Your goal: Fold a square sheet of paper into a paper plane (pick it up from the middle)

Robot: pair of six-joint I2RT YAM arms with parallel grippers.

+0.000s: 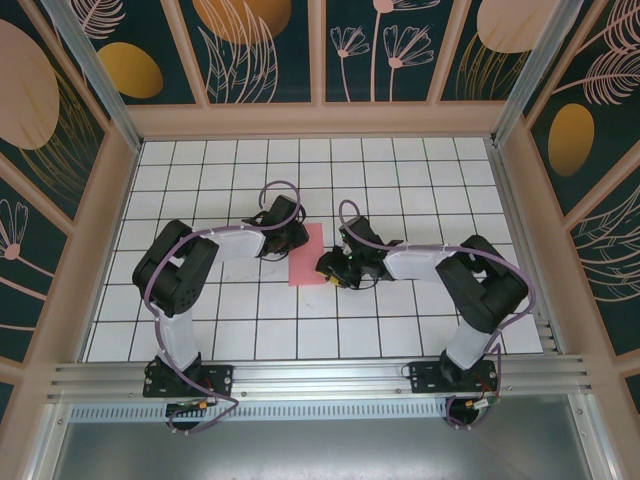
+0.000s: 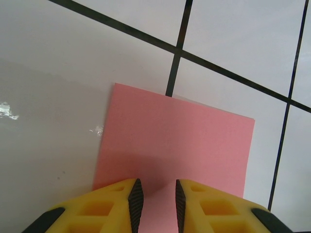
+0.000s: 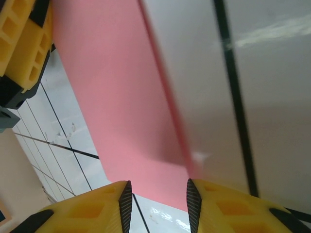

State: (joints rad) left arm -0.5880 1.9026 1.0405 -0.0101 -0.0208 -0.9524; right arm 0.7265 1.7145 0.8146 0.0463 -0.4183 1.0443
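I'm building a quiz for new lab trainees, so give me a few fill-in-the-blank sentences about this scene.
The salmon-pink sheet of paper lies on a white table with ___ grid lines.
The sheet lies ___ the left pincer and the right pincer.
Both pincers' fingers are ___ with black pads.
Missing words: black; between; yellow.

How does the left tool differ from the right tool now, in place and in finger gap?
The left tool is at the paper's left edge; the right tool is at its right edge, toward the near corner. The left tool's fingers stand closer together than the right tool's. Both have yellow fingers with black pads, parted, with pink paper seen between them.
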